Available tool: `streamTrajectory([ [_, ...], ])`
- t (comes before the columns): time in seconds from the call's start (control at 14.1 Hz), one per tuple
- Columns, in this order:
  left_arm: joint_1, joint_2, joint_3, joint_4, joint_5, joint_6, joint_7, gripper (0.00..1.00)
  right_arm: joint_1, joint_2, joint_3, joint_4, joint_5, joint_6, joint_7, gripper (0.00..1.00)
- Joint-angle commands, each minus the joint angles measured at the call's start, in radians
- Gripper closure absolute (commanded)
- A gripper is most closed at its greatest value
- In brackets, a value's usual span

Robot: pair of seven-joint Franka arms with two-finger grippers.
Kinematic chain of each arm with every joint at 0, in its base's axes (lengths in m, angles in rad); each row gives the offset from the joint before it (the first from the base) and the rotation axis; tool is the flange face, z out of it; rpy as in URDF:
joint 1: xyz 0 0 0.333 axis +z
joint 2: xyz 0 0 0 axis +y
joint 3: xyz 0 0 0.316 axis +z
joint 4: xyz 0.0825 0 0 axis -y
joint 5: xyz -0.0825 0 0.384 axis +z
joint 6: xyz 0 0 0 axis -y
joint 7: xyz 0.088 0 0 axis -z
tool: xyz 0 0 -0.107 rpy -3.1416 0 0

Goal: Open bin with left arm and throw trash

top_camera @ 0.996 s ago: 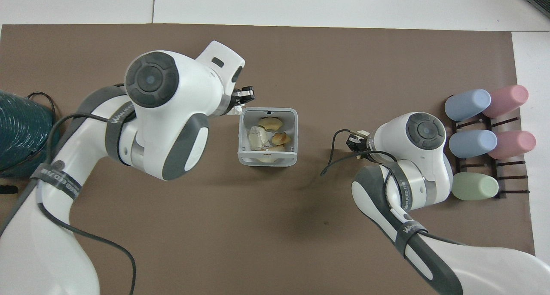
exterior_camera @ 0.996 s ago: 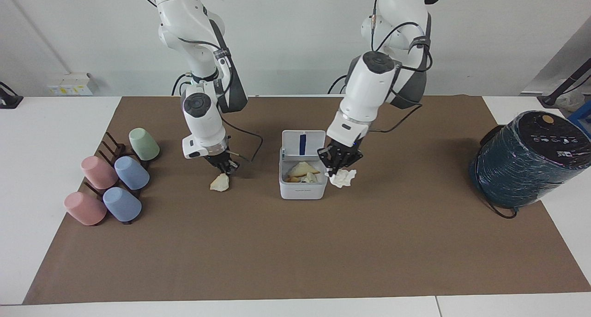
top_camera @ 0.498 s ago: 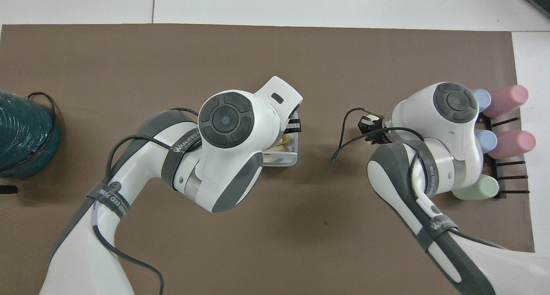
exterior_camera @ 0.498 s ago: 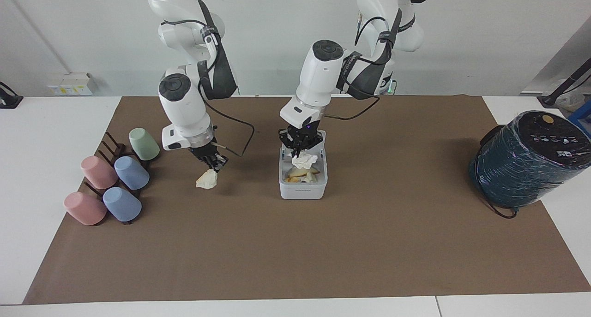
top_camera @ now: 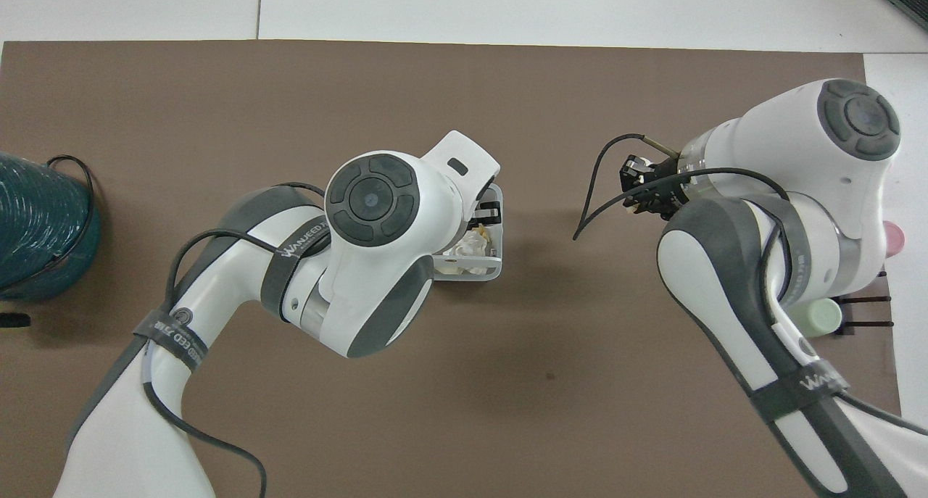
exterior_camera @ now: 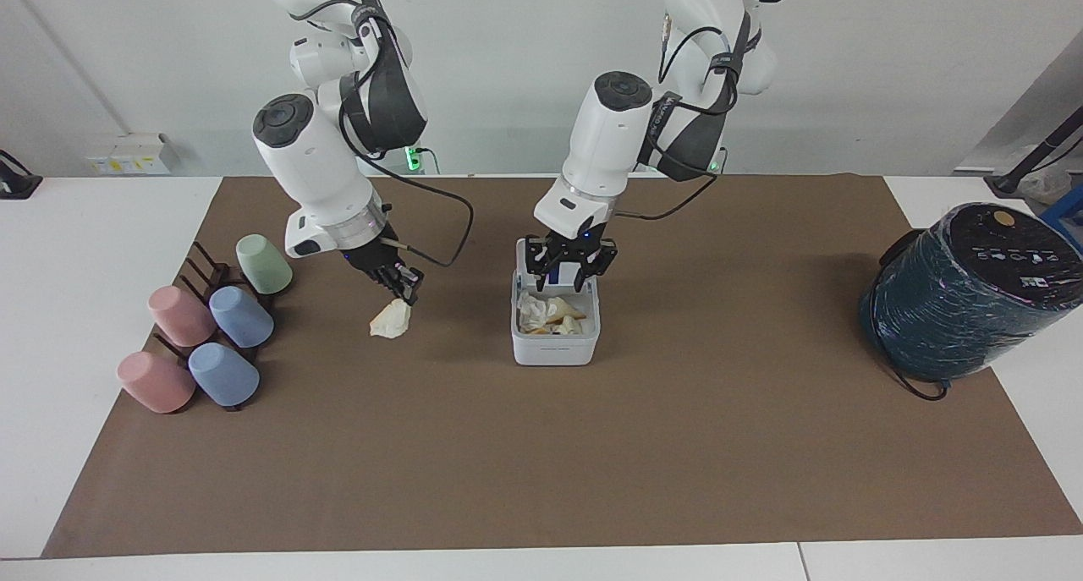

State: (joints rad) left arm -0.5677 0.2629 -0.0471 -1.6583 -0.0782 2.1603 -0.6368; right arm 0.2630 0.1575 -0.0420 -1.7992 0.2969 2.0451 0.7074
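The white bin point(exterior_camera: 554, 346) stands mid-mat with its lid upright; the lid's blue strip point(exterior_camera: 554, 273) shows. My left gripper point(exterior_camera: 567, 275) hangs open and empty just over the bin's opening. The white tissue wad point(exterior_camera: 535, 309) lies in the bin beside yellow-orange and cream scraps point(exterior_camera: 567, 314). My right gripper point(exterior_camera: 404, 285) is shut on a pale cream scrap point(exterior_camera: 391, 320), held well above the mat between the bin and the cups. In the overhead view the left arm covers most of the bin point(top_camera: 480, 270), and the tissue point(top_camera: 475, 241) shows inside.
A big dark teal cylinder point(exterior_camera: 964, 293) with a cable stands at the left arm's end of the table. Several pastel cups lie on a dark rack point(exterior_camera: 211, 327) at the right arm's end, close to the right arm.
My left gripper carried the tissue from beside the bin to over it and let go; the tissue now lies inside. My right gripper lifted the cream scrap off the mat.
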Motion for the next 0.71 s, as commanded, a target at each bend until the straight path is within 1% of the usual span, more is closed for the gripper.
streamTrajectory([
  [0.0,0.083,-0.011,0.0,0.121,0.0,-0.191,0.015,0.0,0.022,0.019,0.022,0.024,0.144,0.045,-0.008,1.0],
  [0.07,0.13,-0.013,-0.004,0.155,0.001,-0.262,0.035,0.0,0.056,0.019,0.022,0.023,0.2,0.075,0.0,1.0],
  [0.14,0.172,-0.022,0.001,0.163,0.0,-0.304,0.083,0.0,0.08,0.022,0.022,0.023,0.253,0.104,0.019,1.0],
  [0.21,0.213,-0.048,0.007,0.163,-0.005,-0.339,0.139,0.0,0.099,0.025,0.022,0.023,0.299,0.136,0.041,1.0],
  [0.36,0.322,-0.135,0.003,0.152,-0.012,-0.423,0.279,0.0,0.166,0.056,0.022,0.023,0.378,0.226,0.076,1.0],
  [0.5,0.4,-0.186,0.003,0.155,-0.002,-0.525,0.395,0.0,0.229,0.089,0.022,0.017,0.401,0.308,0.112,1.0],
  [0.64,0.445,-0.214,0.004,0.153,0.003,-0.559,0.437,0.0,0.246,0.094,0.022,-0.005,0.401,0.325,0.124,1.0],
])
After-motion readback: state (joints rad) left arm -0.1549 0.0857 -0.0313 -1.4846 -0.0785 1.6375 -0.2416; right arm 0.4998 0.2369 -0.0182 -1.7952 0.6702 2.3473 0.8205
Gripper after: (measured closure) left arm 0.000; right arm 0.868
